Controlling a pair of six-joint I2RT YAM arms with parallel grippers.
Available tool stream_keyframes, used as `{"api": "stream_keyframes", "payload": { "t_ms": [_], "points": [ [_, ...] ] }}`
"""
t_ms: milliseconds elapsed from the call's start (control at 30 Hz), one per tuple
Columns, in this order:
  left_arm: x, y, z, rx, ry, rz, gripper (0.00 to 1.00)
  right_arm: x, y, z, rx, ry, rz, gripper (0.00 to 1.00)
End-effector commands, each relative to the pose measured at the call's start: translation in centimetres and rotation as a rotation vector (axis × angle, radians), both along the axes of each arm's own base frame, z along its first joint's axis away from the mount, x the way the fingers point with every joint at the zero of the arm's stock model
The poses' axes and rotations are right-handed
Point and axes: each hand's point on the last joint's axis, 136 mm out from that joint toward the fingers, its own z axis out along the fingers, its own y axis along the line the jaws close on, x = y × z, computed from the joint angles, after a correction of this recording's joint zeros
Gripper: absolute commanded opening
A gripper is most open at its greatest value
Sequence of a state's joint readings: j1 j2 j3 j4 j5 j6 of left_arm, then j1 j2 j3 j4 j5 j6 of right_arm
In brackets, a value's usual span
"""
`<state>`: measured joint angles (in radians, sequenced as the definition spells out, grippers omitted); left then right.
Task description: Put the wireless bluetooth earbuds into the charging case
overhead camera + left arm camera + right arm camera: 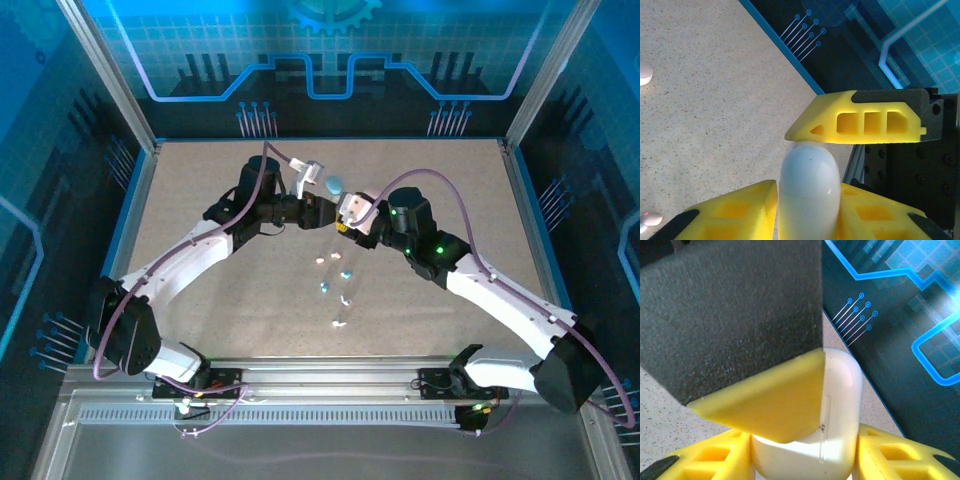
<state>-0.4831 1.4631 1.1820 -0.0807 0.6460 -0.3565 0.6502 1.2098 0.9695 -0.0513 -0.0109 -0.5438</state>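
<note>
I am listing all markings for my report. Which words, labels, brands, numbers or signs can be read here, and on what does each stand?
No words, numbers or brand names can be read.
Gear emblem on the blue back wall: a sign only, with no letters.
White charging case: no print shows on it in either wrist view.
Earbuds: too small to show any marking.

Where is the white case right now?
The glossy white pebble-shaped case is clamped in the right gripper at the middle of the speckled table, just beyond the scattered tiny earbuds.
</note>
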Motion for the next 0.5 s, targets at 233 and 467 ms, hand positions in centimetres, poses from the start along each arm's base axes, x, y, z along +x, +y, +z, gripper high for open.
{"api": "stream_keyframes", "payload": {
  "t_ms": [233,467],
  "points": [
    [-0.65,-0.8,0.02,0.022,0.007,-0.065,0.3,-0.33,0.35,1.91,0.016,-0.075,0.007,0.47],
    [-0.83,-0.78,-0.02,0.027,0.002,-0.075,0.17,-0.24,0.15,2.13,0.016,-0.08,-0.005,0.48]
  ]
}}
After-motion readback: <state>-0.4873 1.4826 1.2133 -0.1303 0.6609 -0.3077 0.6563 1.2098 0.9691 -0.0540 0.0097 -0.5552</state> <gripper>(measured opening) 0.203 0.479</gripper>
